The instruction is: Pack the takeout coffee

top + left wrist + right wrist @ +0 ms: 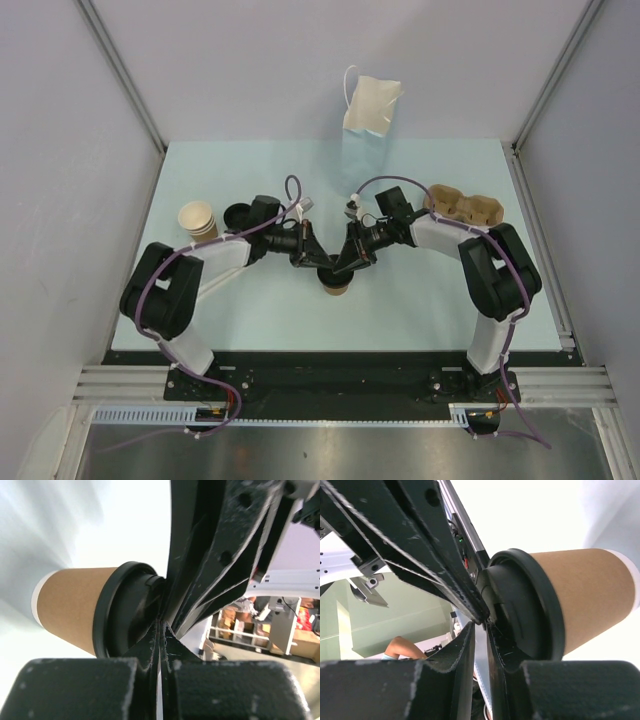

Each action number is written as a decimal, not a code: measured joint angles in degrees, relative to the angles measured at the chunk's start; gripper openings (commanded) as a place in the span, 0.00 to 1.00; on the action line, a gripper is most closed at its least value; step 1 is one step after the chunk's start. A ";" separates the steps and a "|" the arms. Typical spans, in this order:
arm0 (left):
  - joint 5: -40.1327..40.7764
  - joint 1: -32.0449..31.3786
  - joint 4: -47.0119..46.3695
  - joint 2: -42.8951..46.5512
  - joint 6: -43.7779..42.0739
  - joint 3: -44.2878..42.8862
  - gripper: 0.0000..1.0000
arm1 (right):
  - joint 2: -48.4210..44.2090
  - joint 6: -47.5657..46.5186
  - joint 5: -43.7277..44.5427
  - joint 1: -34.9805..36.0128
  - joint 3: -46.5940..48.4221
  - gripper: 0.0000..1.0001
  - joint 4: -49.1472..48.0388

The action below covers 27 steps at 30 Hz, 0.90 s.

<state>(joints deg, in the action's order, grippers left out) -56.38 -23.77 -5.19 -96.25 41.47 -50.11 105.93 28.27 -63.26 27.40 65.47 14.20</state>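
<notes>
Two pairs of jaws are gathered on one small cup. The takeout coffee (336, 287), a kraft-brown paper cup under a round black lid (120, 612), is stood upright near the middle of the pale surface (430, 300). It is set between the two arms and well apart from the white paper bag (370, 115) at the far edge.

The left jaws are pressed together with nothing between them, and their tips are laid on the top of the lid. The right jaws are held a slit apart. Nothing is seen caught in that gap, and their tips are brought to the same raised part of the lid.

The cup is judged light, though whether it is filled cannot be told. Its paper wall is thin and is expected to buckle under a hard squeeze, while the matte kraft face should give good friction. The lid is stiffer but glossy, and appears only pressed on, so a lift by the lid alone is judged risky: it could pop off.

The better hold is judged to be across the brown wall, just under the lid's rim. There the paper is stiffened, and the widening taper and overhanging rim would act as a stop. Moderate pressure is advised, with the cup kept upright throughout.
</notes>
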 measured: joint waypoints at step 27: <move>1.14 -1.22 -2.38 4.92 -2.43 5.97 0.00 | -0.46 5.55 2.29 -2.75 0.02 0.20 -4.57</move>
<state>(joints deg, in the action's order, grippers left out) -55.24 -24.99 -7.57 -91.33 39.05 -44.14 105.47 33.82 -60.97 24.64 65.49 9.63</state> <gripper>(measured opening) 0.003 0.206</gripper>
